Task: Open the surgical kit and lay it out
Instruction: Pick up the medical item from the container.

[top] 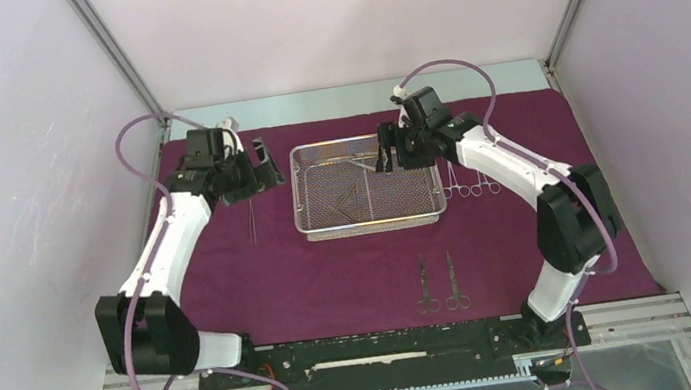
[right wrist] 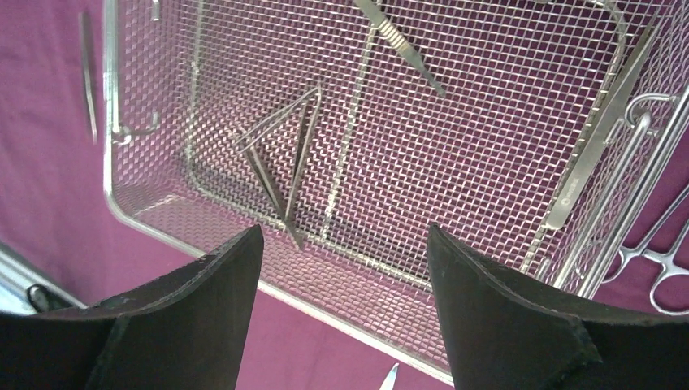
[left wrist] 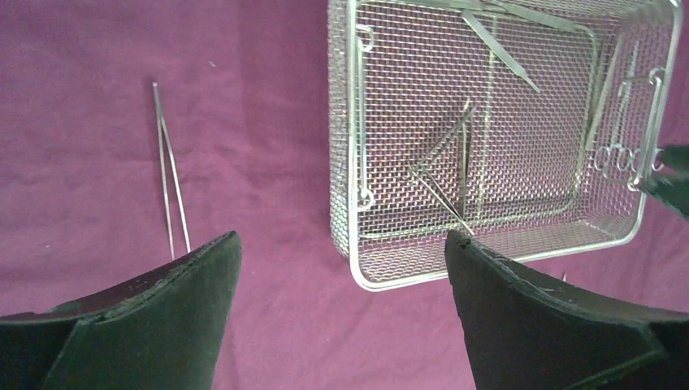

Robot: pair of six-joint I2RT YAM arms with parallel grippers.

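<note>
The maroon cloth (top: 331,267) lies spread flat. The wire-mesh tray (top: 373,225) stands on it at mid-back, with open tweezers (right wrist: 284,162), a scalpel (right wrist: 402,45) and a flat steel tool (right wrist: 605,130) inside. Slim tweezers (left wrist: 171,179) lie on the cloth left of the tray (left wrist: 353,162). Two ring-handled scissors (top: 439,284) lie at the front, and ring-handled clamps (top: 471,181) lie right of the tray. My left gripper (top: 267,163) is open and empty above the cloth left of the tray. My right gripper (top: 387,154) is open and empty over the tray's right rear.
Grey walls enclose the table on three sides. The cloth ends at a pale strip at the back and at the black arm rail (top: 392,345) in front. A shiny pointed tip (right wrist: 390,378) shows below the tray's rim (right wrist: 106,122) in the right wrist view.
</note>
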